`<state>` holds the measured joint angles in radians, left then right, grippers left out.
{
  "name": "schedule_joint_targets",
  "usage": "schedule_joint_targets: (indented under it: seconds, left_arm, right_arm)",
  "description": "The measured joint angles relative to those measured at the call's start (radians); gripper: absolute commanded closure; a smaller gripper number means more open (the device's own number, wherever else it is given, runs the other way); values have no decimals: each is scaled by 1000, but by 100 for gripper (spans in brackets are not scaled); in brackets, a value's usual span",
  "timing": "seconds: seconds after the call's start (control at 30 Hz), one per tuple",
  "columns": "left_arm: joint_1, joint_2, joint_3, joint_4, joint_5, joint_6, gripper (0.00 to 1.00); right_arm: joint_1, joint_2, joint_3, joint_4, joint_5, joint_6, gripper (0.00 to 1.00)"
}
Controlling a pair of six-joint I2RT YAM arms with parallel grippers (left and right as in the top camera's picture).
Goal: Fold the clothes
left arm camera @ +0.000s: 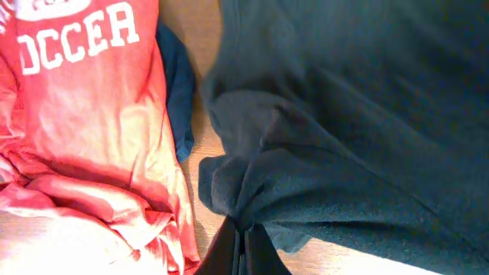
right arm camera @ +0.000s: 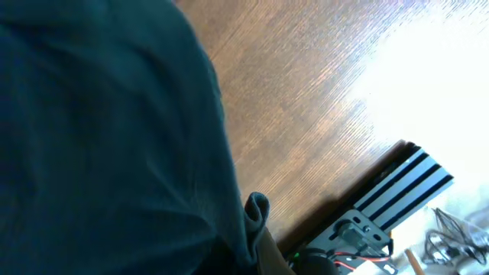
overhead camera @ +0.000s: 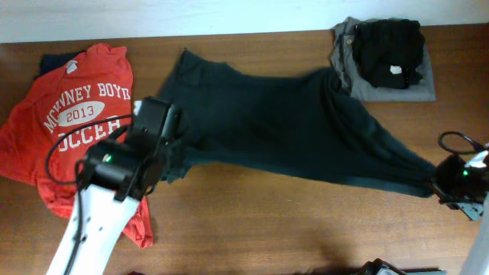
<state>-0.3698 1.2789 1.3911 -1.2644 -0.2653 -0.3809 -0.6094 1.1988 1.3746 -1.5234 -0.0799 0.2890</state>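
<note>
Clothing: the dark blackish-green garment lay mid-frame on the wooden table (overhead camera: 267, 229), stretched from centre-left to lower right.
Left gripper (left arm camera: 243, 233): clamped tight on a bunched fold at the garment's left edge, beside the red soccer T-shirt (overhead camera: 76, 130).
Right gripper (overhead camera: 438, 183): pinched closed on the garment's lower-right corner.
Why: probably tensioning both ends to flatten it before folding.
Fabric: soft matte cotton, puckered at each grip.

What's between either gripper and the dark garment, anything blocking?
Nothing visible. The left gripper is shut on a bunched edge of the dark garment, and the right gripper pinches its opposite corner. The red T-shirt lies close beside the left grip. The grey folded garment touches the dark garment's far edge.
</note>
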Motion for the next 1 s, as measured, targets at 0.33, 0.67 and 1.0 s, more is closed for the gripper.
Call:
schedule_joint_targets:
  seconds: [0.33, 0.67, 1.0]
  left_arm:
    - [0, -39, 0, -4, 4, 0, 99]
    - [0, 214, 0, 71, 7, 1, 99]
    - [29, 358, 0, 259, -5, 1, 99]
  right_arm:
    - [-10, -18, 4, 24, -27, -42, 96]
    - [-10, 138, 4, 106, -35, -54, 96]
    - [131, 338, 4, 282, -37, -61, 96]
